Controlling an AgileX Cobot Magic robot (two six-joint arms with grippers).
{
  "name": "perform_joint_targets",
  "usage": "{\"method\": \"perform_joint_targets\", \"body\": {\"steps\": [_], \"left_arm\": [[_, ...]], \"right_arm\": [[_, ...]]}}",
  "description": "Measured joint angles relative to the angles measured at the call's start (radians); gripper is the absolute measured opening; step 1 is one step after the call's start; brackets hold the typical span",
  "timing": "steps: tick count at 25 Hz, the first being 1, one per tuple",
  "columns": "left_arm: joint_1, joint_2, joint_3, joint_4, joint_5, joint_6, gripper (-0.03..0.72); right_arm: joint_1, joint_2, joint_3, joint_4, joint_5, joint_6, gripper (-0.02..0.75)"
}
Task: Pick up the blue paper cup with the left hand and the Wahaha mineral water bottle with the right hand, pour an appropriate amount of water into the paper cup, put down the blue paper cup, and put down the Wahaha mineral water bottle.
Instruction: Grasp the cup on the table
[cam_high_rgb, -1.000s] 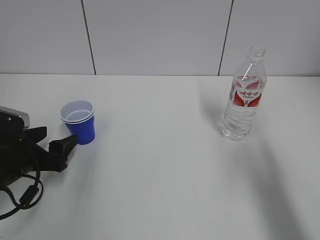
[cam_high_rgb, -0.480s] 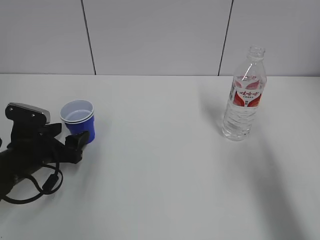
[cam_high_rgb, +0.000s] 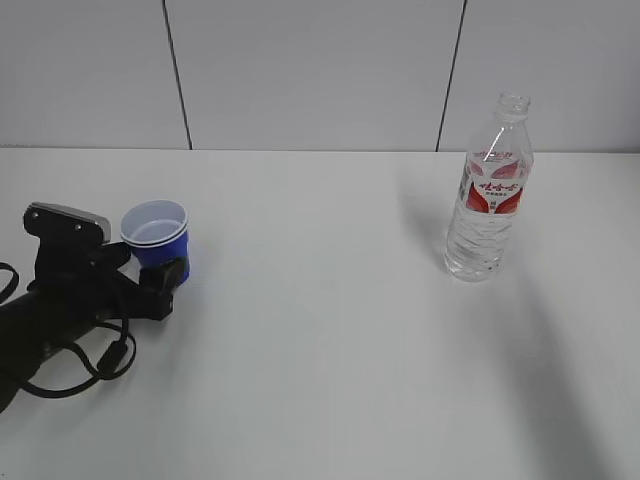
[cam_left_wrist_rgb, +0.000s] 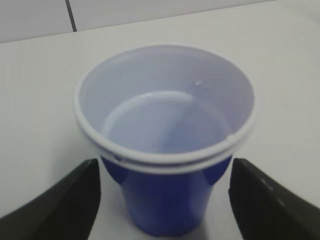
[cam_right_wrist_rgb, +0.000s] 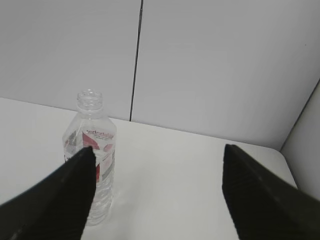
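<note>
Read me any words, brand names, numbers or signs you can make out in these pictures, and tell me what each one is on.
Wahaha mineral water bottle, red-and-white label: red lettering with a smaller line under it, too small and blurred to read in the exterior view and in the right wrist view.
Blue paper cup: no text visible.
Left gripper, table, wall: no text visible.

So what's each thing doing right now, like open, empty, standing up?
Small blue paper cup with white inside: upright on the table, empty, not gripped.
Tall clear ribbed plastic water bottle with red-and-white label: upright, capless, untouched.
Left gripper: open, fingers either side of the cup.
Right gripper: open, away from the bottle.
</note>
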Motion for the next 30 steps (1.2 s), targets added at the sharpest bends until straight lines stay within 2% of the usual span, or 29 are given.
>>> {"method": "perform_joint_targets", "body": {"steps": [30], "left_arm": [[0.000, 0.073, -0.102, 0.000, -0.002, -0.031, 0.603]], "right_arm": [[0.000, 0.000, 0.000, 0.000, -0.020, 0.000, 0.587]]}}
